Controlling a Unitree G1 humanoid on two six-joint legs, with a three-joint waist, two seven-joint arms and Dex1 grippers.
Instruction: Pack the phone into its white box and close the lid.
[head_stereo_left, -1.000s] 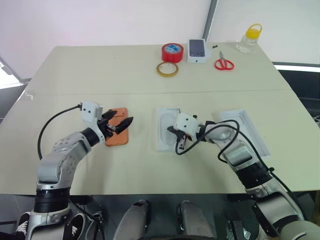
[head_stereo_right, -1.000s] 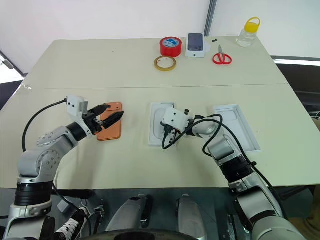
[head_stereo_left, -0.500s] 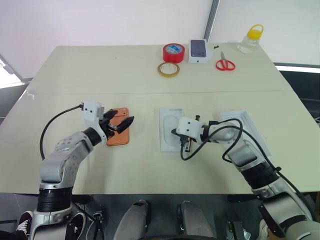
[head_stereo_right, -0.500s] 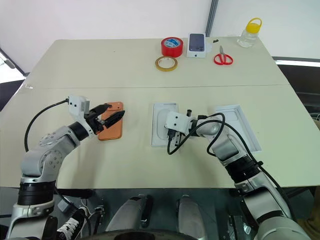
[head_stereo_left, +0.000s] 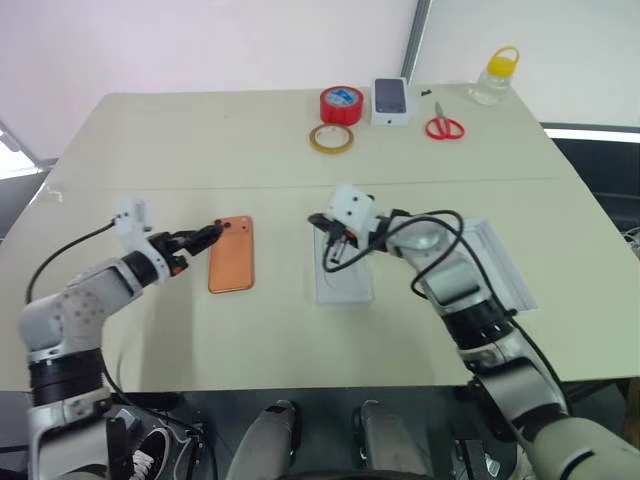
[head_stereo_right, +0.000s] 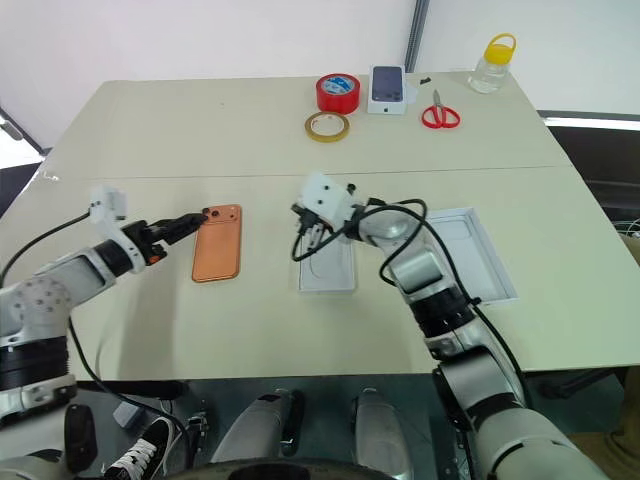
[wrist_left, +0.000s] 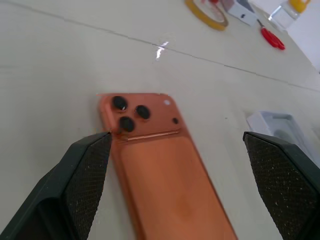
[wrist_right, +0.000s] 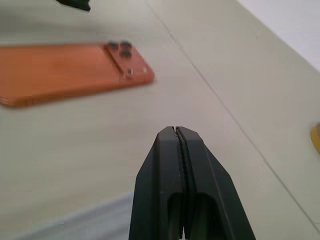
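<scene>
My left pincer (head_stereo_left: 208, 236): spread wide, empty, tips at the phone's lens corner.
Phone (head_stereo_left: 231, 254): flat on the bench (head_stereo_left: 200, 150), back up.
My right pincer (head_stereo_left: 322, 222): pressed together, empty, above the white box (head_stereo_left: 344, 283).
Lid (head_stereo_left: 500, 265): right of the box.

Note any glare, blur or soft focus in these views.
Left wrist view: a small glare spot on the table; the phone is slightly soft, while the left end effector fingers are sharper. Right wrist view: the phone is blurred, and the shut right end effector is sharper. Head views: even light, bright wall, no strong glare.
</scene>
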